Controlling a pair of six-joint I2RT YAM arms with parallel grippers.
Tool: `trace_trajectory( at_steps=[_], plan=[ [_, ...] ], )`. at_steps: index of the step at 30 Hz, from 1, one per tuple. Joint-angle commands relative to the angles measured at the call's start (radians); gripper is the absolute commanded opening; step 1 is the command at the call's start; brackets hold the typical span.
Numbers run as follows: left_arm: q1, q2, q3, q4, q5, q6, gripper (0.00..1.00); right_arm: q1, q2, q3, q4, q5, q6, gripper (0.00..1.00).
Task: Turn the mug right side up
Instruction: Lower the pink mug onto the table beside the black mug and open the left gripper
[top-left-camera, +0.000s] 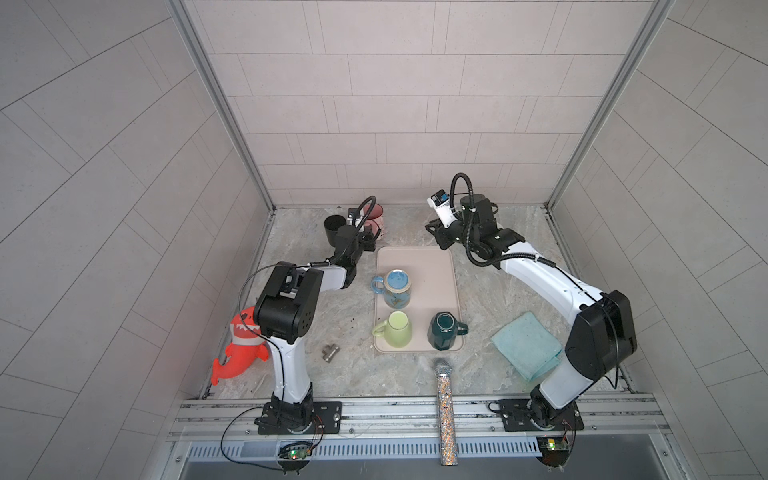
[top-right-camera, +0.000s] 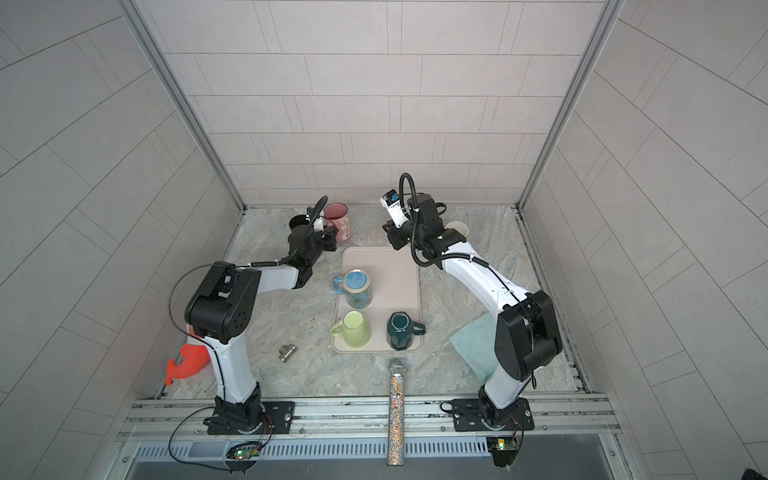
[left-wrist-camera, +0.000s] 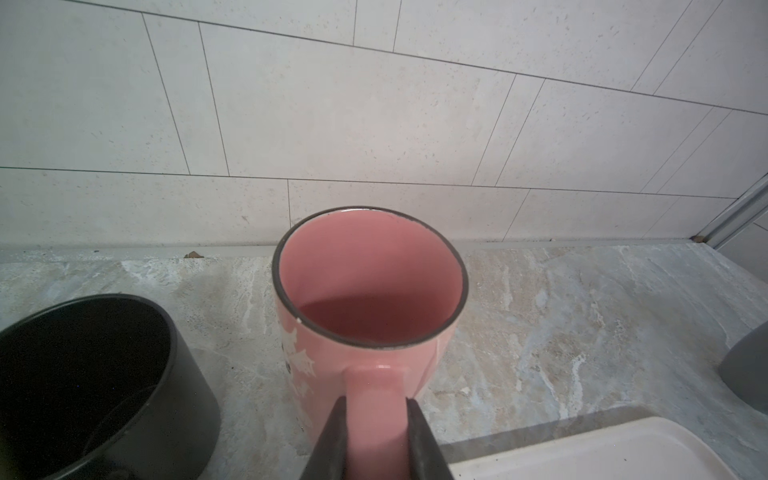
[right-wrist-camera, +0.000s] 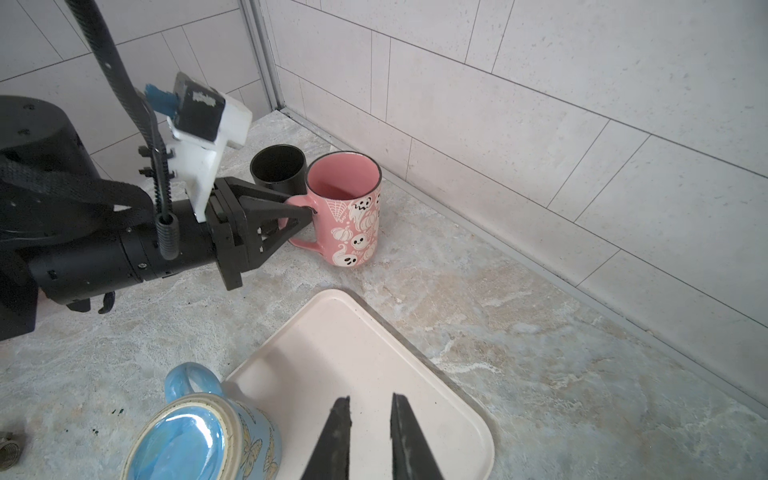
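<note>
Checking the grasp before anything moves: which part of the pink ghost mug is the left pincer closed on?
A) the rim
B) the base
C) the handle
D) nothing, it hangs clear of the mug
C: the left wrist view shows the left pincer with a finger pressed on each side of the handle of the pink mug, which stands mouth up.

The pink mug (left-wrist-camera: 370, 270) stands upright on the marbled counter (left-wrist-camera: 561, 316), its dark-rimmed mouth facing up and its inside bare. White figures mark its outer wall. Its handle points toward the camera and is clamped between the two dark fingers (left-wrist-camera: 332, 440) of the left end effector (left-wrist-camera: 376, 400). A black cup (left-wrist-camera: 124, 395), also mouth up, stands near the mug without touching it. A corner of a cream tray (left-wrist-camera: 602, 453) lies on the mug's other side. A tiled wall (left-wrist-camera: 374, 124) rises behind.
</note>
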Motion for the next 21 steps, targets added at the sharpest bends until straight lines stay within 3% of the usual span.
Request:
trace_trajectory(
  at_steps=[1, 11, 21],
  plan=[
    [-0.011, -0.008, 0.006, 0.196, -0.018, 0.025, 0.00, -0.005, -0.036, -0.003, 0.016, -0.010, 0.010, 0.19],
    [-0.031, 0.041, -0.019, 0.299, -0.138, 0.045, 0.00, -0.006, -0.036, -0.005, 0.015, -0.015, 0.012, 0.19],
    [-0.033, 0.064, -0.038, 0.330, -0.164, 0.030, 0.00, -0.008, -0.042, -0.011, 0.015, -0.012, 0.015, 0.19]
  ],
)
